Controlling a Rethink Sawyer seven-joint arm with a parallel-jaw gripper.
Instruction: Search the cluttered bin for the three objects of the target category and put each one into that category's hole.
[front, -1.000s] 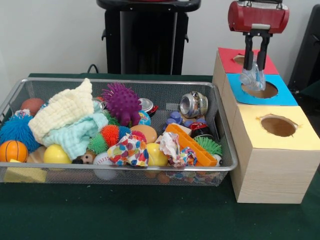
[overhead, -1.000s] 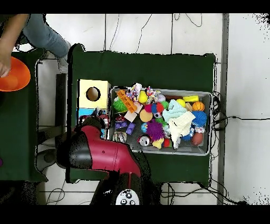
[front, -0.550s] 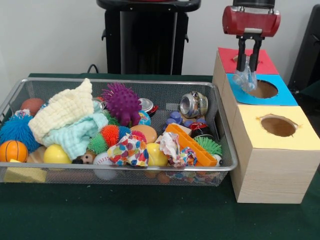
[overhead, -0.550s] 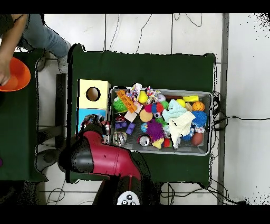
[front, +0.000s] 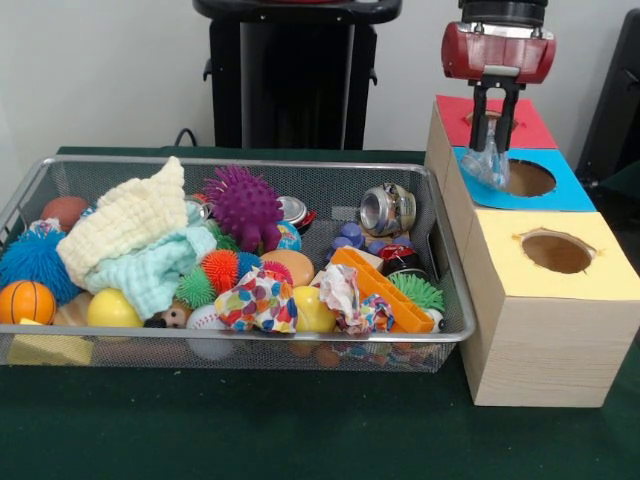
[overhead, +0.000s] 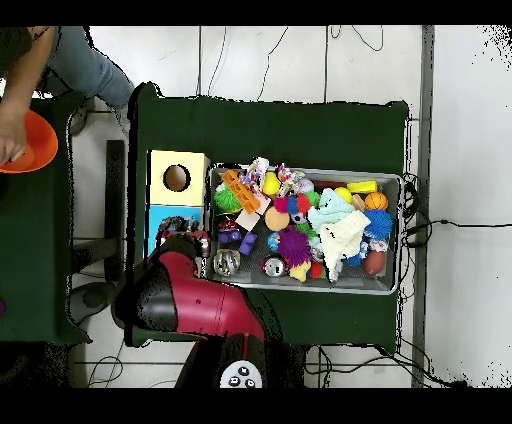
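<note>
My gripper (front: 493, 148) hangs over the left rim of the blue-topped box (front: 560, 195), close to its round hole (front: 527, 178). It is shut on a crumpled clear plastic piece (front: 486, 166) that dangles just above the blue top. Behind stands the red-topped box (front: 528, 126) and in front the yellow-topped box (front: 556, 290) with its own hole. The wire bin (front: 250, 345) to the left holds a crushed silver can (front: 387, 209), a purple spiky ball (front: 243, 205), cloths and balls. In the overhead view the red arm (overhead: 190, 300) hides the gripper.
The three boxes stand in a row tight against the bin's right end. A black pedestal (front: 295, 75) rises behind the bin. In the overhead view a person's hand holds an orange bowl (overhead: 30, 140) at the left edge.
The gripper has sunk slightly and shifted left and back along the blue box, carrying the clear plastic piece with it. The bin's contents have not moved.
</note>
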